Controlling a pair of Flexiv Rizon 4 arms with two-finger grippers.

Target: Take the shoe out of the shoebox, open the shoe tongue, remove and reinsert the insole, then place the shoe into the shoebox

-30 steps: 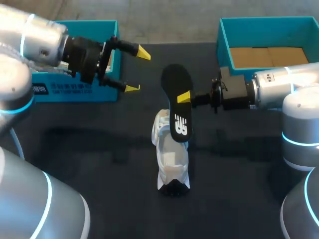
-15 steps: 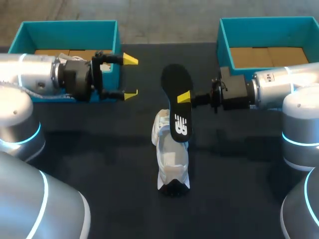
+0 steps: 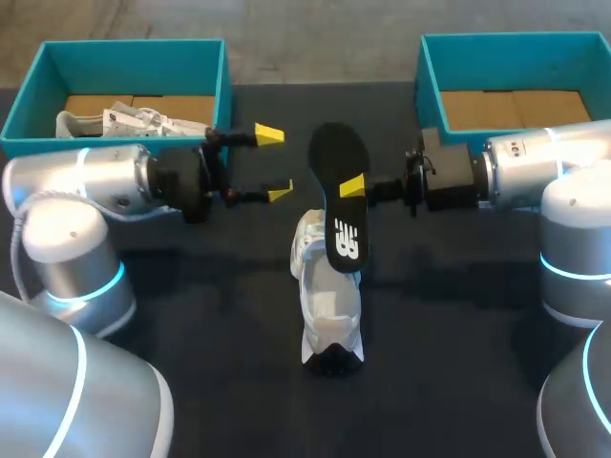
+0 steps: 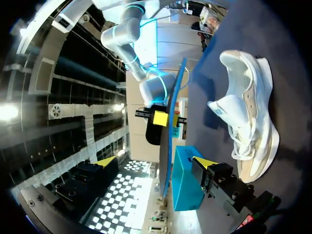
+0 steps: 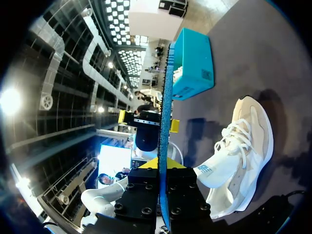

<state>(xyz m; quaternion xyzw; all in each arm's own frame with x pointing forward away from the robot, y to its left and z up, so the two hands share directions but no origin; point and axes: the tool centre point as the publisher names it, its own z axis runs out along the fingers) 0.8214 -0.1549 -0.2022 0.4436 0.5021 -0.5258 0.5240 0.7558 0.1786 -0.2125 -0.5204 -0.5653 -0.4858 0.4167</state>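
Shoe (image 3: 329, 305): a white trainer with cream side panels, white laces and a dark sole tip at its near end. It stands on its sole in the middle of the table (image 3: 458, 382), lengthwise from the far edge toward the near edge.
Shoe surface: soft, smooth upper with a padded collar, a small blue mark on the tongue and a thick, rounded pale sole.
Insole (image 3: 339, 205): a flat, thin, long oval, matte black with a white print, and its rim looks blue where the wrist views show it edge-on. It is held up over the far end of the shoe; whether its lower end touches the shoe cannot be told.
Right gripper (image 3: 355, 188): clamped on the insole from both faces, about halfway along its length, coming in from the right edge.
Left gripper (image 3: 275, 164): jaws spread wide with nothing between them, just left of the insole and apart from it.
Left shoebox (image 3: 134, 44): teal card, rectangular, with no lid on it, at the far left corner. A second shoe (image 3: 115, 122), also white, lies inside.
Right shoebox (image 3: 516, 38): the same teal card, at the far right corner, its brown cardboard floor showing.
Table surface: dark and matte.
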